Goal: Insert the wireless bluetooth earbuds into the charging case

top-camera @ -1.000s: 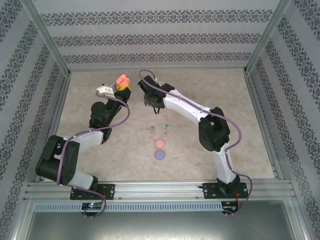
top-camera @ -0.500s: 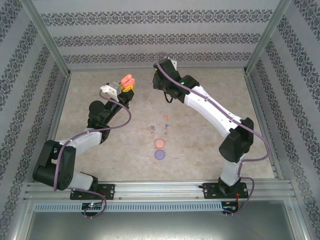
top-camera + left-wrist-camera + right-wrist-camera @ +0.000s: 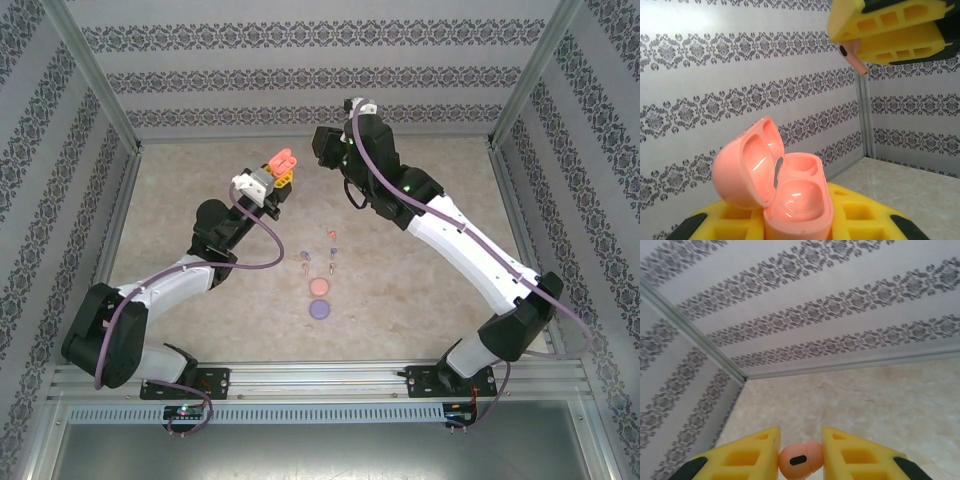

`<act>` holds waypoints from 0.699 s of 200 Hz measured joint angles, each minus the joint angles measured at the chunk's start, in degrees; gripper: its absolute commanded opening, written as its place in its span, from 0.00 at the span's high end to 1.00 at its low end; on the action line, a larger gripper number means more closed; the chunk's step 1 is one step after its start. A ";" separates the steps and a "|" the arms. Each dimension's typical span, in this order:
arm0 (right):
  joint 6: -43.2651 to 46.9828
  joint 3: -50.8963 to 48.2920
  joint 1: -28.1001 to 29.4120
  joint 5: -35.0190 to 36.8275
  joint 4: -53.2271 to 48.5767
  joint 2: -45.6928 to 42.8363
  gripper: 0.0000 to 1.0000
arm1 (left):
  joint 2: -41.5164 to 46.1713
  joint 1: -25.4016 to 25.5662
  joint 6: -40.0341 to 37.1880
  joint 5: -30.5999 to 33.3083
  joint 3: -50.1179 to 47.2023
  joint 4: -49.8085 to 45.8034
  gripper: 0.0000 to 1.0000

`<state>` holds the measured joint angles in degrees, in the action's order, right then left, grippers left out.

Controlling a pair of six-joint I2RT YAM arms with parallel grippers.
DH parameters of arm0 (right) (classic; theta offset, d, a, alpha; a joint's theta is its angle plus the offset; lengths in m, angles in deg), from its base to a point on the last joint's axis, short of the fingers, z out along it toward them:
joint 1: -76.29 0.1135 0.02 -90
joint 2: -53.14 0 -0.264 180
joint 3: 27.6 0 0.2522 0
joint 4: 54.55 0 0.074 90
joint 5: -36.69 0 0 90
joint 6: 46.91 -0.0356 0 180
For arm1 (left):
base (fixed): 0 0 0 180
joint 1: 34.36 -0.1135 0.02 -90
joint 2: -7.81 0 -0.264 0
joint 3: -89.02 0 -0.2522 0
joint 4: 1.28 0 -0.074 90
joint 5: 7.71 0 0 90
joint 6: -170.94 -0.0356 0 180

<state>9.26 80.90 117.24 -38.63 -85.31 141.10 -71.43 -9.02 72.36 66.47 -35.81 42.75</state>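
left gripper (image 3: 279, 176) is clamping glossy salmon case (image 3: 792, 200), lid (image 3: 746, 169) gaping, at table's (image 3: 450, 215) 11 o'clock | right gripper (image 3: 800, 454) is pinching smooth rounded salmon bud (image 3: 855, 61) between pocketed yellow foam pads (image 3: 747, 456) at case's 2 o'clock

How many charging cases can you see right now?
3. A salmon case, lid open, is held in the left hand; a coral case and a purple case lie closed on the table, the purple one nearer the arm bases. None seems hidden.

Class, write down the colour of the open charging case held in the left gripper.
The charging case is glossy salmon-pink, clearest in the left wrist view.
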 measured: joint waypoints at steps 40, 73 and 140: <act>-0.44 -7.43 1.05 -2.99 9.33 -2.62 0.72 | -1.18 1.53 -1.14 2.34 1.53 0.04 1.00; -1.01 -12.31 1.99 -5.18 16.87 -3.28 0.72 | -2.03 2.12 -1.55 3.06 2.01 0.02 1.00; -3.30 -18.75 3.58 -8.83 28.48 -4.68 0.72 | -2.21 2.43 -1.22 1.77 2.03 0.37 1.00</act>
<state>5.96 62.15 120.83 -47.46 -56.83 136.43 -73.64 -6.59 71.14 68.24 -33.78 43.13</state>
